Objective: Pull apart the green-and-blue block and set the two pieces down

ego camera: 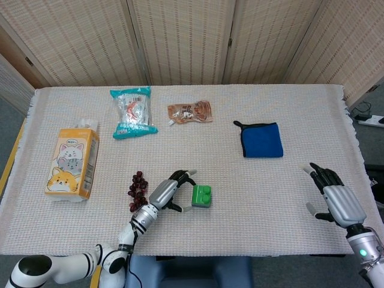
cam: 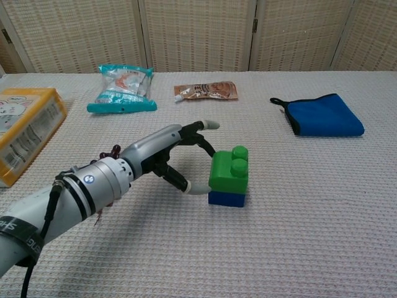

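- The green-and-blue block stands upright on the table, near the front edge and a little right of centre; a green brick with two studs on top sits pressed onto a thinner blue base
- It looks like hard moulded plastic: stiff, light, not fragile, with smooth and probably rather slippery sides. The joint is likely a friction fit, so it should take a firm pull or a slight peel, one piece rocked off the other, more than brute force
- Best holds, as I judge it: one hand across the flat side faces of the green part, below the studs, the other on the blue base. The base is low, so there is little to pinch while it rests on the cloth; lifting the block first would expose it
- The left hand is at the block's left side, fingers spread around it. The thumb tip lies against the lower left edge near the seam, and an upper fingertip hangs above and just left of the green top. It has not closed on the block, and I cannot tell whether the other fingers touch
- The right hand is well apart near the table's right edge, fingers apart, holding nothing
- Just left of the left hand lies a cluster of dark red grapes; further back are a tissue box, a teal snack bag, a brown packet and a folded blue cloth
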### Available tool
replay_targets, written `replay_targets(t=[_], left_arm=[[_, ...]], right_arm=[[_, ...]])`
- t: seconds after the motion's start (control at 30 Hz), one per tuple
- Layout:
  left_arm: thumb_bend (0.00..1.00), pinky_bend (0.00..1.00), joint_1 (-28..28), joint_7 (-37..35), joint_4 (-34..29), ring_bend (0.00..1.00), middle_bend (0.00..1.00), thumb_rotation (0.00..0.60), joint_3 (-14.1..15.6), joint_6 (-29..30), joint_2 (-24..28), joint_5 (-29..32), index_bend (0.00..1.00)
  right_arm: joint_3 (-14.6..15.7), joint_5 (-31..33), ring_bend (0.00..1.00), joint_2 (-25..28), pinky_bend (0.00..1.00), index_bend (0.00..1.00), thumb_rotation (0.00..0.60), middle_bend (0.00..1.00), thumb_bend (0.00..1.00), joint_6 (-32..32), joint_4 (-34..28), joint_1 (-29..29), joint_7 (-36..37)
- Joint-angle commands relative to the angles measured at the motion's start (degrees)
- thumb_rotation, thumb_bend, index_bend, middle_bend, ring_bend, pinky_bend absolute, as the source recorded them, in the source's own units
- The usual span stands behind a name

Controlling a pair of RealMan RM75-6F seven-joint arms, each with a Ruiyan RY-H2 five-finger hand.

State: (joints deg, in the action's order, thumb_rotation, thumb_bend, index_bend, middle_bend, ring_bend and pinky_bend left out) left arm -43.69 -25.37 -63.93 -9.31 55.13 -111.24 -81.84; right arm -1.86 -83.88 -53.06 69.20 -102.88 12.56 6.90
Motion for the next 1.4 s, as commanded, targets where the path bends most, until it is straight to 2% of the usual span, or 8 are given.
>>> replay_targets(t=[0.03, 0.2, 0.27, 0.47, 0.87, 0.97, 1.13, 1.4], left_arm=[[0.23, 0.0, 0.0, -0.6, 0.0, 0.1, 0.35, 0.6, 0.2, -0.1, -0.2, -0.1, 0.1], [0.23, 0.0, -0.2, -0.4, 1.2, 0.1, 0.38, 0.6, -0.1, 0.9, -1.6, -0.4, 0.14], [0.23, 0.0, 0.0, 0.4, 2.1, 0.11, 0.43, 0.6, -0.5, 1.6, -2.7, 0.2, 0.18], [0.24, 0.0, 1.1, 1.4, 3.5, 0.18, 0.67, 0.6, -2.2, 3.4, -5.3, 2.5, 0.49], [0.27, 0.0, 4.7, -1.7, 2.6, 0.32, 0.88, 0.6, -2.8, 9.4, -7.0, 2.5, 0.74], [0.29, 0.0, 6.2, -3.4, -0.2, 0.35, 0.89, 0.6, -2.8, 11.7, -5.7, 2.0, 0.75], [0.3, 0.0, 9.3, -7.8, -10.3, 0.36, 0.9, 0.6, -1.9, 13.9, -0.3, 1.1, 0.76], [0.32, 0.0, 12.3, -9.3, -21.8, 0.36, 0.9, 0.6, -0.9, 17.5, 6.0, -1.4, 0.76]], right_arm=[[0.0, -0.1, 0.0, 0.0, 0.0, 0.0, 0.6, 0.0, 0.42, 0.2, 0.0, 0.0, -0.2], [0.1, -0.3, 0.0, 0.0, 0.0, 0.0, 0.6, 0.0, 0.41, 0.4, -0.1, 0.0, -0.2], [0.2, -0.3, 0.0, 0.0, 0.0, 0.0, 0.6, 0.0, 0.41, 0.4, -0.1, 0.0, -0.1], [0.2, -0.4, 0.0, 0.0, 0.0, 0.0, 0.6, 0.0, 0.42, 0.6, -0.1, 0.0, 0.0], [0.0, 0.5, 0.0, -0.5, 0.0, 0.0, 0.6, 0.0, 0.41, 0.1, -0.1, 0.3, -1.0], [-0.1, 0.7, 0.0, -0.9, 0.0, 0.0, 0.6, 0.0, 0.41, 0.0, 0.3, 0.5, -1.1], [-0.4, 0.5, 0.0, -2.6, 0.0, 0.0, 0.6, 0.0, 0.42, -1.8, 2.6, 1.8, 0.7], [0.5, -6.9, 0.0, -5.7, 0.0, 0.0, 0.6, 0.0, 0.41, -8.1, 9.1, 7.4, 21.2]])
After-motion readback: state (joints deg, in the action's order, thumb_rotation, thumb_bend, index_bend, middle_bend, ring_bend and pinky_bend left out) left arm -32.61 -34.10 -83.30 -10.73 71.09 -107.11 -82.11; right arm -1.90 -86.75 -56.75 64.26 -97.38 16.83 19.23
